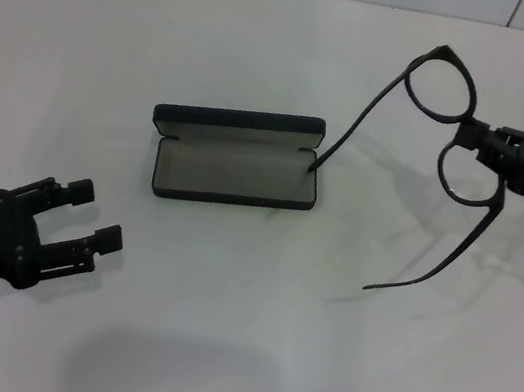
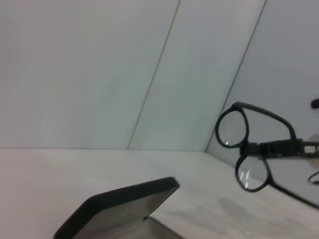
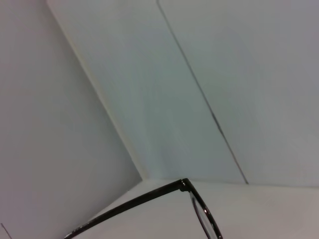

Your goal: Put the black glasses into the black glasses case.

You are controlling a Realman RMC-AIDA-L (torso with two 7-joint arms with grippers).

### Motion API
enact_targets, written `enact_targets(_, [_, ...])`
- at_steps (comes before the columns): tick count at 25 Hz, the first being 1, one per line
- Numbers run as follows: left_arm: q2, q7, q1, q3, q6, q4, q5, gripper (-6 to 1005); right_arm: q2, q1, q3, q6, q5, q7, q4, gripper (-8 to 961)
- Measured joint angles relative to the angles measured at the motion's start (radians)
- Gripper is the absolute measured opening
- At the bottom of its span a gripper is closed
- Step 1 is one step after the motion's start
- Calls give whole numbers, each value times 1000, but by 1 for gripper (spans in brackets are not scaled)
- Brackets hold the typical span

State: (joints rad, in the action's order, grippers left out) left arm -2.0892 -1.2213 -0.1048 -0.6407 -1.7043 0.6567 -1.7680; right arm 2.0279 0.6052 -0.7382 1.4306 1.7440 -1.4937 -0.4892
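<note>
Right pincer (image 1: 477, 141): reaching in from the right side of the head view, closed on the bridge of the glasses (image 1: 442, 84) and holding them clear of the bench (image 1: 234, 354).
Glasses: frame turned on end, one rim above the other, both temple arms unfolded and trailing down; the tip of one arm hangs right at the case's right end, though contact cannot be judged.
Case (image 1: 236, 156): open at mid-bench, lid standing up at the back, grey lining showing, nothing inside.
Left pincer (image 1: 86, 216): low at the left, a little in front of mid-bench, fingers spread apart and holding nothing, well apart from the case.
Left wrist view: the case lid (image 2: 124, 201) in the foreground, the glasses (image 2: 244, 144) held aloft beyond it.
</note>
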Motion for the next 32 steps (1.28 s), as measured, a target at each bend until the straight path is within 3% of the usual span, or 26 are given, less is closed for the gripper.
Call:
enact_targets(7, [2,-58,-44,6,-25,-99,90,741,0,4,-1,49,-42,147,62,83])
enact_targets(15, [2,-65,-70,3,-85,-125,186,543,0,11,-1,72,-67,220,119,84])
enact_targets(21, [9,34,-168,-25,-189,-154,162,266,0,56,-2,63,-67,228,167,83])
enact_targets(26, [42,95,-273,-123,-227,-154,136,76,-4,95,-69,58,-66,226,170,84])
enact_targets(32, [63,105,-373,-158,-254,-148,133,-2,-4,112,-105,57,-62,229,168,78])
